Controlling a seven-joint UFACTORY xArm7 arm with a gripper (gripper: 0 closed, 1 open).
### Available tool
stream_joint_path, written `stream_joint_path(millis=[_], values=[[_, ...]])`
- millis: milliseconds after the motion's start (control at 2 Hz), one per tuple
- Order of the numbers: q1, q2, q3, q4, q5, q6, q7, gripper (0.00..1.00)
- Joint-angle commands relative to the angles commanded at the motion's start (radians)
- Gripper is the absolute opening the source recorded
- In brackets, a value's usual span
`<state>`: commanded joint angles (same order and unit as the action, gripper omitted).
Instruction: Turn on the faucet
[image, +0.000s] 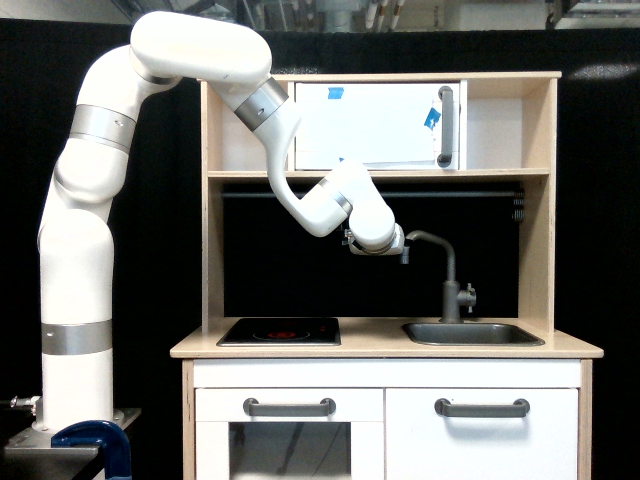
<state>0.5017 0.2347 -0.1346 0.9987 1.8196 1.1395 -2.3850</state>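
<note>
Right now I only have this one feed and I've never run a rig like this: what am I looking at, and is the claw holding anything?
This is a single camera off the arm, facing a toy kitchen. The big white jointed machine is the robot arm, standing at the exterior view's left and reaching under the shelf. Its claw is by the spout end of the faucet, the dark bent pipe with a small side knob above the sink. A black hob is set into the wooden counter. The claw is too small to tell whether it is open, shut or holding anything.

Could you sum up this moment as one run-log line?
task: turn on faucet | end effector at spout tip, state unclear | knob untouched | sink below
</note>
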Motion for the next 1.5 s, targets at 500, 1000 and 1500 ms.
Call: stream_joint_path(millis=[500,1000,1500], values=[[-0.013,0.024,0.006,0.024,-0.004,0.005,0.001,1.0],[-0.053,0.092,0.021,0.097,-0.022,0.023,0.011,1.0],[-0.11,0.095,0.024,0.115,-0.069,0.057,0.032,1.0]])
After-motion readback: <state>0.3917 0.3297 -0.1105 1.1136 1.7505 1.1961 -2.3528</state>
